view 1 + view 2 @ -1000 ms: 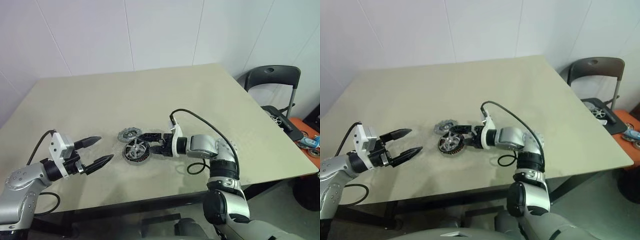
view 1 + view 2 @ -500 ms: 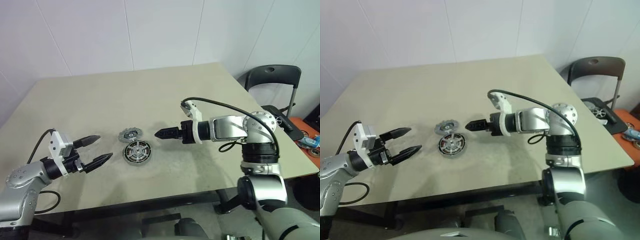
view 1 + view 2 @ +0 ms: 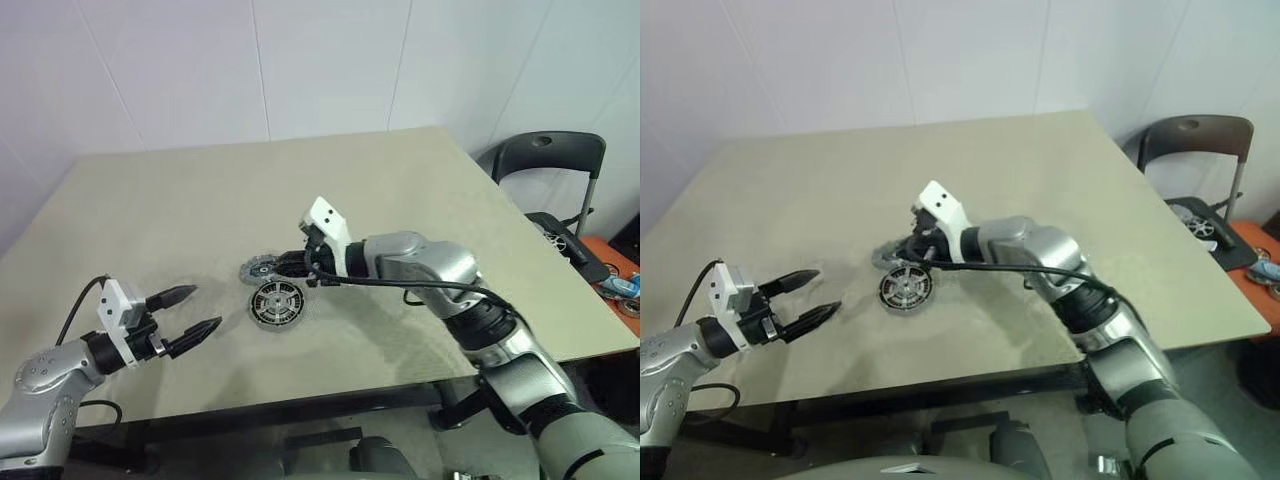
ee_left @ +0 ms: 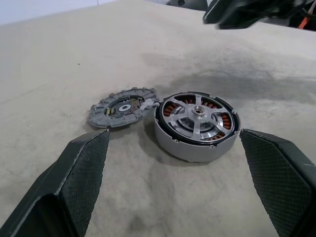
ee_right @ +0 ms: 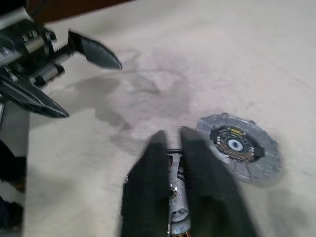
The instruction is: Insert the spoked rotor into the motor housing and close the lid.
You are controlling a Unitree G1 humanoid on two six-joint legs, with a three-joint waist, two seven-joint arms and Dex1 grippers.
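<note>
Rotor seated in the housing, lid lying loose on the table.
On the table (image 3: 420, 190), the right gripper (image 3: 284, 266) hangs over the parts with jaws pinched together, empty; the left gripper (image 3: 195, 313) waits well apart, jaws wide. The motor housing (image 4: 197, 126) carries the spoked rotor (image 4: 196, 116) inside; the lid (image 4: 121, 107) lies flat just beside it.
</note>
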